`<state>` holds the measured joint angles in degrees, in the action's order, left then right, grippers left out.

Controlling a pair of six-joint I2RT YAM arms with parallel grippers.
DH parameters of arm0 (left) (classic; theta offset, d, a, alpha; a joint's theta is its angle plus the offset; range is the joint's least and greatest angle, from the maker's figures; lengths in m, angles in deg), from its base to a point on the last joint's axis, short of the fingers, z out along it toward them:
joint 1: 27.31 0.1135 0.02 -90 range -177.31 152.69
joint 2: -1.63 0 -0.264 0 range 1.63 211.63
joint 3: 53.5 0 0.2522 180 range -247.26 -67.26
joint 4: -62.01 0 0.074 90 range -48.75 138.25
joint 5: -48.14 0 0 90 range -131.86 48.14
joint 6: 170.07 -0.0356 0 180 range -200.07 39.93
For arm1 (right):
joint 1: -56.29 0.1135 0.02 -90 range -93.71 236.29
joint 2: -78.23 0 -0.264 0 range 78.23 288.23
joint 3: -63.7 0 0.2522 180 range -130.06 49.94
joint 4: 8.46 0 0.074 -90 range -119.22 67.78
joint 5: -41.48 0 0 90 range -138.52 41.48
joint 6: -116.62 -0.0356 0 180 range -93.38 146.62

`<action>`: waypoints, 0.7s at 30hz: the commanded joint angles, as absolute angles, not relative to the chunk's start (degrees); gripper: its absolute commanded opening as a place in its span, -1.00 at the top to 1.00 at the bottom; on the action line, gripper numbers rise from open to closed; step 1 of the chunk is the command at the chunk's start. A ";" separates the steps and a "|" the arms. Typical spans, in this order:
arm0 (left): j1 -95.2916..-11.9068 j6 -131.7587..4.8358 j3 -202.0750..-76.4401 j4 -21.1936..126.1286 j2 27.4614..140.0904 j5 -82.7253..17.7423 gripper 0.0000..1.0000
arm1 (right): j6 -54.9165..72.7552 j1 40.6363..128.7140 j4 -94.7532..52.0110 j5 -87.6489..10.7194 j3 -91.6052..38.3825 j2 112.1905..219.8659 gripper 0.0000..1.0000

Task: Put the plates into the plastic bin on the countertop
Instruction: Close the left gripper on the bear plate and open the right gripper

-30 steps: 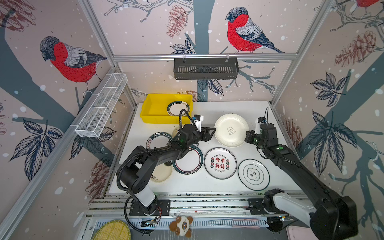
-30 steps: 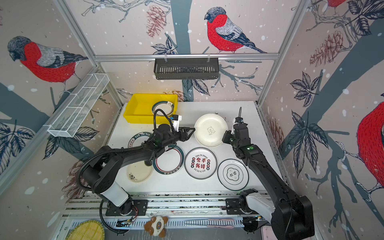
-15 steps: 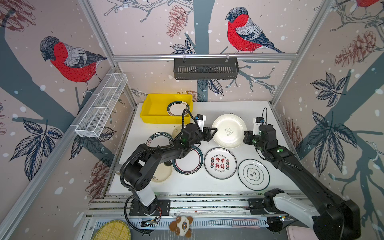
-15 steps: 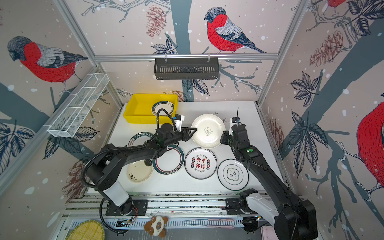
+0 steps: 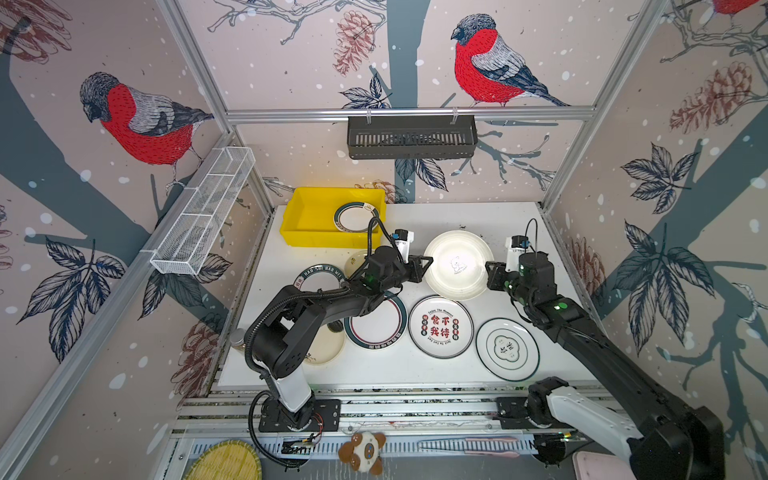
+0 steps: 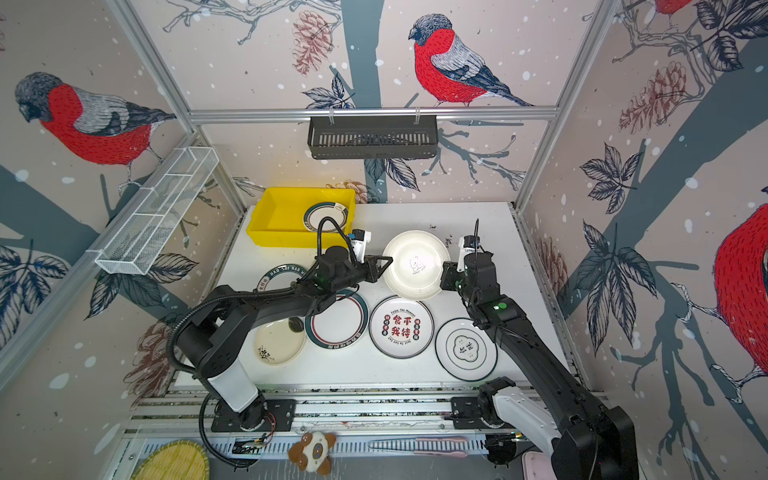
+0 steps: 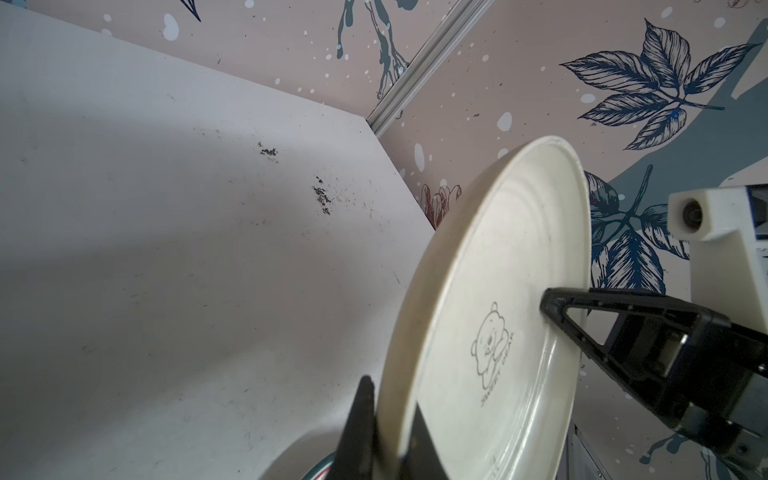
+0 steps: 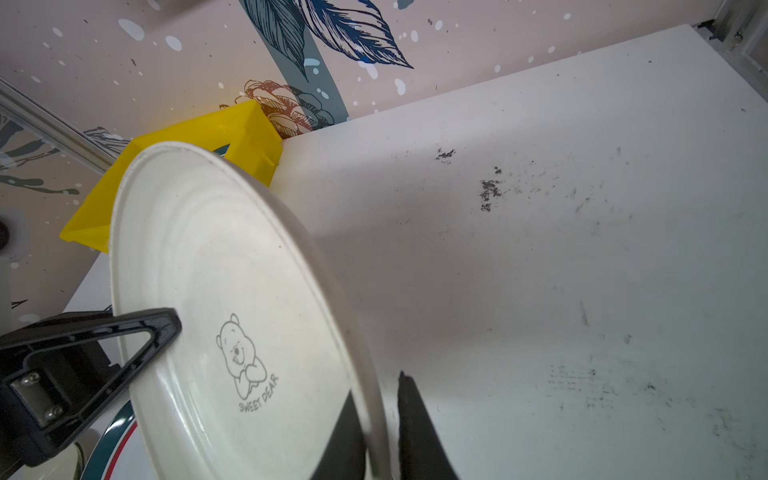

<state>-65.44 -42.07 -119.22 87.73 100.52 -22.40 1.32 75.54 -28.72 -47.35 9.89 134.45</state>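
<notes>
Nearby, a row of three round white patterned plates (image 5: 440, 326) lies on the speckled white worktop (image 5: 478, 216) toward its near edge, and a bright yellow rectangular plastic bin (image 5: 307, 216) at the far left holds one green-rimmed plate (image 5: 356, 217). A cream round plate with a bear drawing (image 5: 457, 266) hangs tilted between both hands: left hand (image 5: 428, 264) clenched on one rim, right hand (image 5: 490, 274) straddling the opposite rim, fingers (image 8: 415, 424) slightly parted.

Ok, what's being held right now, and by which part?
The cream bear plate, by its rim: left gripper clamps one edge; right gripper straddles the opposite edge with slack.
</notes>
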 commanded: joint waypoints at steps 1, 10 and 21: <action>-65.54 -41.46 -120.03 89.20 100.50 -22.04 1.00 | 2.01 75.65 -26.36 -47.51 10.10 134.29 0.53; -65.54 -42.99 -121.47 86.71 100.60 -23.13 1.00 | 2.10 75.65 -25.96 -47.13 10.14 134.22 -0.88; -63.88 -46.07 -124.12 82.20 100.18 -24.86 1.00 | 2.69 75.63 -24.96 -48.71 12.00 131.48 -0.99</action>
<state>-64.63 -44.69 -123.55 82.14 100.61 -23.99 1.56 75.60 -27.57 -47.46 11.46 132.18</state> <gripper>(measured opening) 0.100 0.994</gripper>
